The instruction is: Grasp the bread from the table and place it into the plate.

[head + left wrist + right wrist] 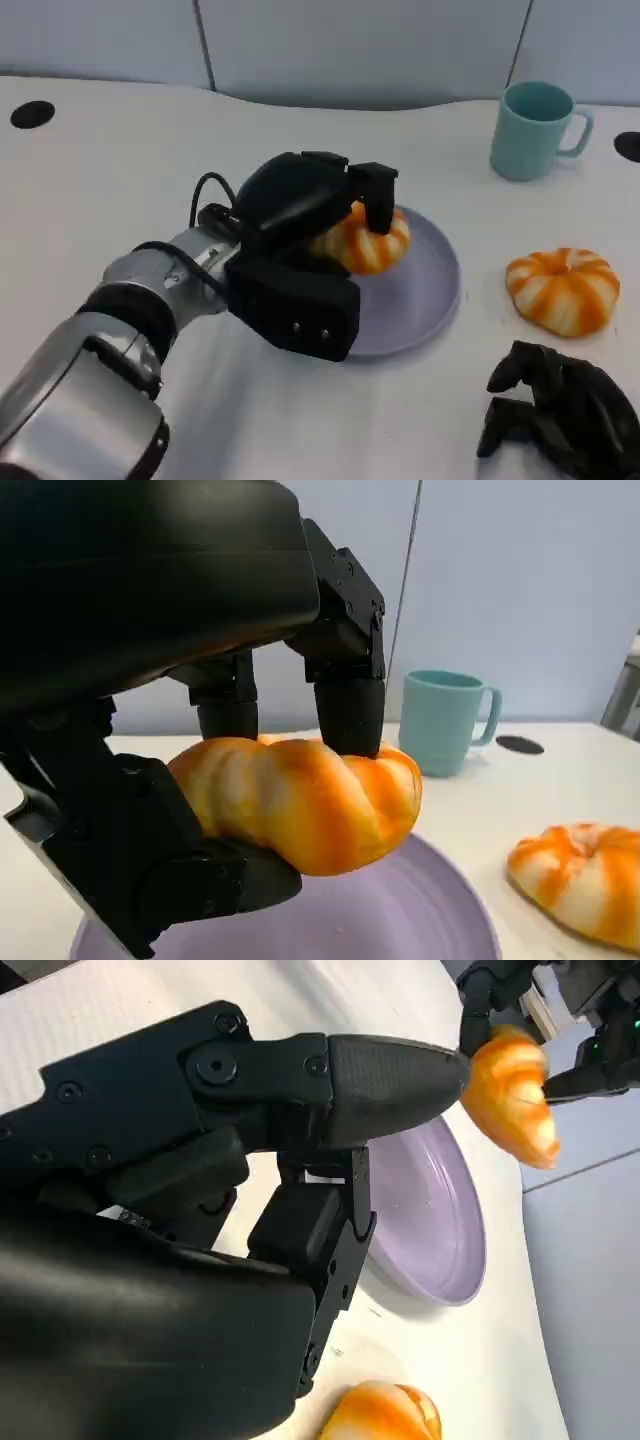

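My left hand [330, 215] fingers [350, 715] clamp the bread [300, 800] — it hangs just above the plate [425, 300]. Right hand [560, 410] rests curled on the tabletop [120, 170], holding nothing.

My left hand [300, 250] holds a bun [362, 238] just above the plate [425, 290], and the plate's purple surface beneath it lies bare, so the way straight down is open. A second bun [563, 289] sits on the table [120, 170] just beside the plate's right rim, blocking that side. A teal mug [533, 130] stands upright beyond the plate toward the far right, apart from it. My right hand [560, 410] rests on the table near the second bun, crowding the near-right corner. The table to the left of my left arm is open white surface.
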Motion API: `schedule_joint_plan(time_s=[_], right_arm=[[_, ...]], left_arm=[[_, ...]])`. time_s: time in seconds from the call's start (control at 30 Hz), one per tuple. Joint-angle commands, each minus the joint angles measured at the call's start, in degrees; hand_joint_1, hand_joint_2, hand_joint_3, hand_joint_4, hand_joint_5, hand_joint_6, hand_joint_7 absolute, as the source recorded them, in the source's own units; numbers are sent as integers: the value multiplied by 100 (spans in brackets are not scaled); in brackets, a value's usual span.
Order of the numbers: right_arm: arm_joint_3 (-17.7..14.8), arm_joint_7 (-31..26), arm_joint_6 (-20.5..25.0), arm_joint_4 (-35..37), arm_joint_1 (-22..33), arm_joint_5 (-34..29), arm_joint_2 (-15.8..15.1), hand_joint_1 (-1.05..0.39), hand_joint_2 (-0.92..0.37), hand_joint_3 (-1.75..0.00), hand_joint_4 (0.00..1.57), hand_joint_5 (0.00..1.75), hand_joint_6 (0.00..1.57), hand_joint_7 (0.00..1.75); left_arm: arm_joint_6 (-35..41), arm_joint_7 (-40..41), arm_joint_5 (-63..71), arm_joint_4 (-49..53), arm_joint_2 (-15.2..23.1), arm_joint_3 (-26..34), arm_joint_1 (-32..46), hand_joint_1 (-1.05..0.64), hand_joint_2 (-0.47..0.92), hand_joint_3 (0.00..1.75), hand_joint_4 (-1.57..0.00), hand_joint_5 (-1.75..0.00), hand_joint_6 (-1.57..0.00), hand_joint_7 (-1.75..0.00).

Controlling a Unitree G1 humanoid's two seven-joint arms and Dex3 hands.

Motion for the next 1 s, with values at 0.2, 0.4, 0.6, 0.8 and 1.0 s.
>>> schedule_joint_plan(time_s=[0.2, 0.4, 0.6, 0.8, 1.0], right_arm=[[21, 72, -6, 54, 130, -25, -65, -42, -92, -51, 118, 117, 110, 109], [6, 117, -7, 12, 187, 8, -50, -43, -92, -50, 118, 116, 109, 108], [13, 135, -68, 58, 172, 2, -39, -43, -92, -50, 119, 114, 110, 107], [60, 42, -61, -24, 186, -67, -29, -42, -92, -50, 120, 114, 111, 107], [53, 53, -29, -9, 166, -26, -28, -42, -92, -51, 119, 116, 111, 107]], left_arm=[[117, -163, 93, 38, -20, -180, -109, -24, 55, 117, -91, -175, -75, -175], [199, -789, -30, 74, -61, -147, -39, -29, 82, 44, -64, -122, -74, -73], [314, -1247, -60, 61, -59, -140, -83, -42, 92, 11, -32, -81, -52, -10], [594, -1677, -35, 66, -70, -173, -142, -65, 92, 21, -3, -40, -18, -1], [596, -1645, 6, 2, 6, -211, -118, -80, 92, 23, 0, -5, -3, -1]])
